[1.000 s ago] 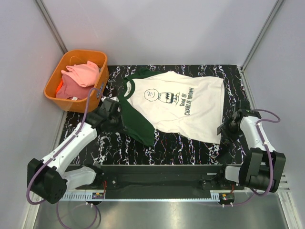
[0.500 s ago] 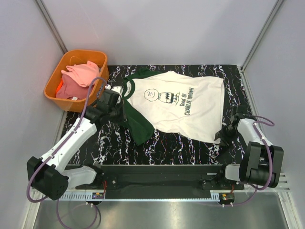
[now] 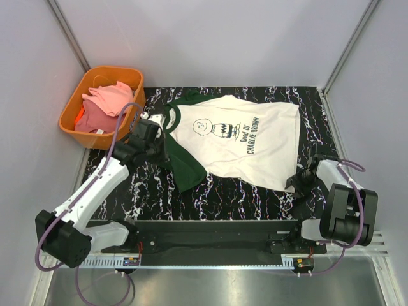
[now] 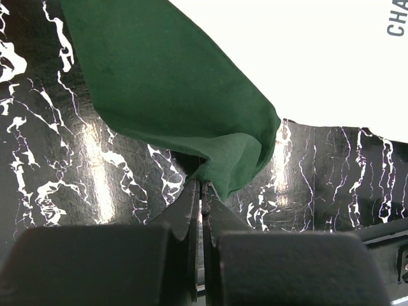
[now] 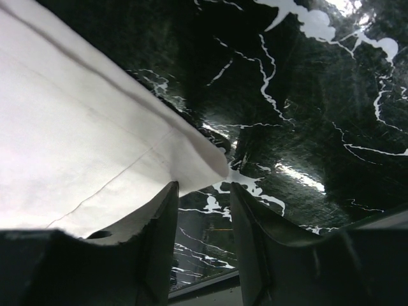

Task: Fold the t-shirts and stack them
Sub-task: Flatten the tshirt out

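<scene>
the table (image 3: pixel 255 197) is black with white marble veins, and both wrist views catch light glaring off it. plain pale walls (image 3: pixel 223 38) close it in at 9, 12 and 3 o'clock, with metal posts in the two far corners.

the cream t-shirt (image 3: pixel 255 146) lies spread face up over the middle and far part of the table. its collar is toward 9 o'clock and its hem toward 3 o'clock, so the black face and lettering read sideways. the left pincer (image 4: pixel 201 191) is fully closed, nipping the edge of the green sleeve (image 4: pixel 166 76) at the shirt's 8 o'clock side. the cloth curls over and bunches right at the fingertips. the right pincer (image 5: pixel 201 217) is low over the table at the shirt's 4 o'clock corner. its jaws stand partly apart with a clear gap. the pointed corner of the hem sits just at the mouth of that gap, and the cloth runs behind the finger on the left of the wrist view. nothing is pinched between them.

an orange basket (image 3: pixel 102 139) sits off the table's 10 o'clock corner, holding crumpled pink shirts (image 3: pixel 105 102). the left arm reaches across just beside the basket's near wall. a black rail (image 3: pixel 217 229) runs along the 6 o'clock edge between the two arm bases.
</scene>
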Robot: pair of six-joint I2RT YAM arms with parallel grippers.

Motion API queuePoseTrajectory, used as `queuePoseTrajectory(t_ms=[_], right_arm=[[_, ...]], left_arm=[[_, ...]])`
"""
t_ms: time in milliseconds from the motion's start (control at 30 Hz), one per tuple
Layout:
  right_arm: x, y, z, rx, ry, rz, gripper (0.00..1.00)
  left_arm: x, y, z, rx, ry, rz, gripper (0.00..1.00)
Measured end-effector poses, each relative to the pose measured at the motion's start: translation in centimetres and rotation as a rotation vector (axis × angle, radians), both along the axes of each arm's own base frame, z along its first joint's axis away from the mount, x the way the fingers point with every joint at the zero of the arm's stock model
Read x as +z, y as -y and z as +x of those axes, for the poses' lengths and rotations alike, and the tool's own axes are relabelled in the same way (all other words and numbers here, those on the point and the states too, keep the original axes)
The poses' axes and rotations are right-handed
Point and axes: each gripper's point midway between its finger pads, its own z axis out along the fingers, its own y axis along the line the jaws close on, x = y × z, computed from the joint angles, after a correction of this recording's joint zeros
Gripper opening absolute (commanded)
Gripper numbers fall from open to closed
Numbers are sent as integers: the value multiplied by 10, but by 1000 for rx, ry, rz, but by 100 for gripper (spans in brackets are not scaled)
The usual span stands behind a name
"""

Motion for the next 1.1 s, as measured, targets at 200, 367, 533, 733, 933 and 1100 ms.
queuePoseTrajectory(t_ms=[200, 367, 533, 733, 933, 1100], right_arm=[[-5, 1, -4, -14, -8, 2, 46], [-7, 3, 0, -18, 1, -1, 43], [-8, 4, -1, -11, -9, -2, 38], [-9, 6, -6, 14, -27, -7, 20], [-7, 11, 11, 51, 21, -26, 0], [7, 19, 36, 77, 103, -56, 0]], left_arm=[[4, -1, -1, 12, 13, -9, 0], [7, -1, -1, 24, 16, -22, 0], [15, -3, -5, 35, 29, -34, 0], [34, -7, -8, 58, 77, -60, 0], [55, -12, -9, 84, 124, -72, 0], [81, -16, -4, 107, 180, -79, 0]])
